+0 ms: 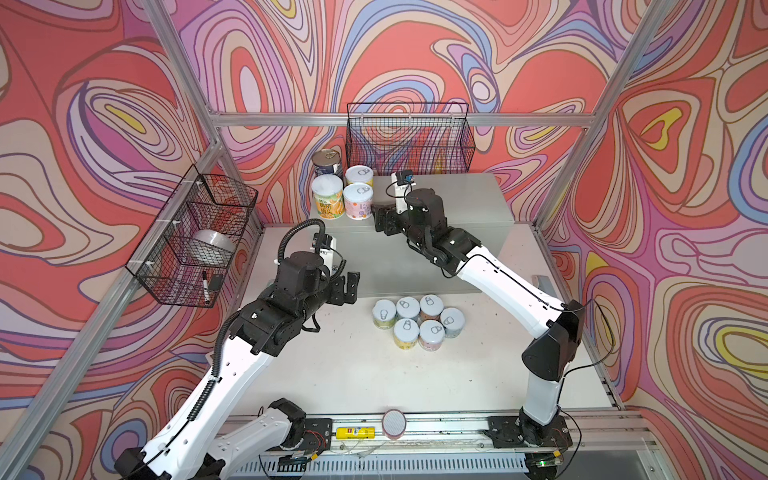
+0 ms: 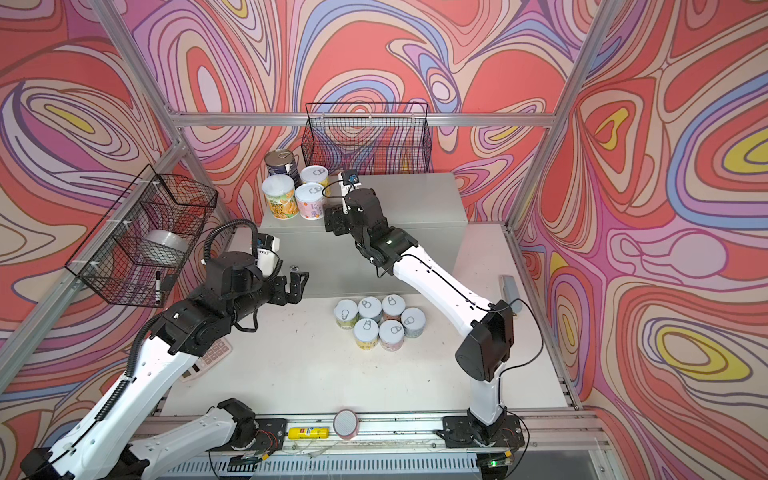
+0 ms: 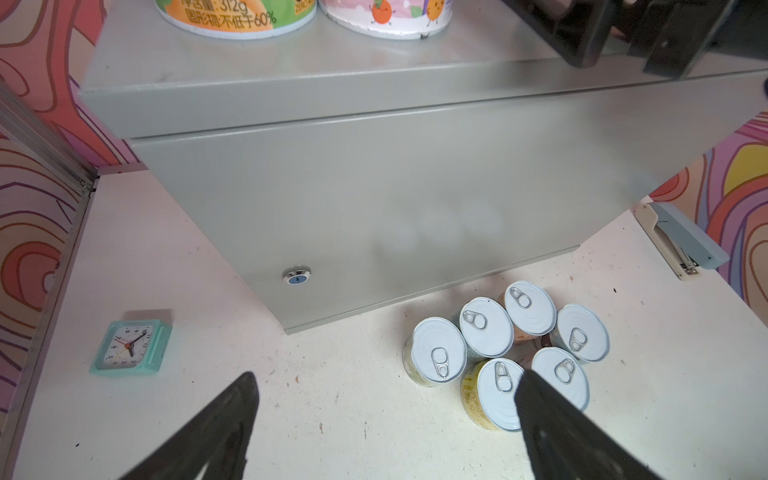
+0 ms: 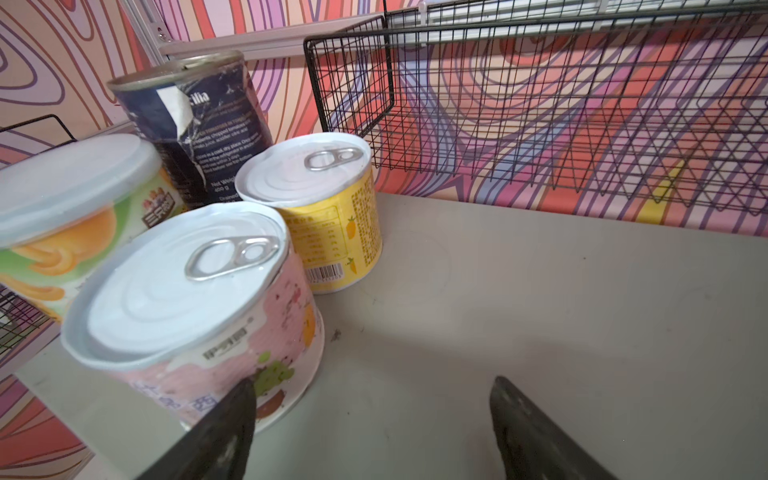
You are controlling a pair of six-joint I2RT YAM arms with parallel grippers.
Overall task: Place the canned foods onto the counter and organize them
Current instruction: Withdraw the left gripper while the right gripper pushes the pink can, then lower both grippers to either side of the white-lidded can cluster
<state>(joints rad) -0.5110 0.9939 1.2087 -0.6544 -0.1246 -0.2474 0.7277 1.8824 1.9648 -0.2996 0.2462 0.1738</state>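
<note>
I saw four cans (image 1: 341,189) clustered at the left end of the grey cabinet (image 1: 457,199), while six cans (image 1: 417,322) sat bunched on the tabletop (image 1: 353,374) before its front, so I judged the job under half done. My left tool (image 1: 349,289) and right tool (image 1: 379,219) both gaped empty, the right just beside the four. Only the left wrist view showed a small green clock (image 3: 131,347).

The white table (image 1: 353,374) is carrying a grey cabinet (image 1: 457,199) at its back. Six short cans (image 1: 408,308) are standing in a tight cluster on the table, just in front of the cabinet. A green clock (image 3: 129,348) is sitting near the cabinet's left front corner. A stapler (image 3: 681,239) is lying by the right edge and a calculator (image 2: 210,357) at the left. Four cans (image 1: 358,198) are standing together on the cabinet's left end.
</note>
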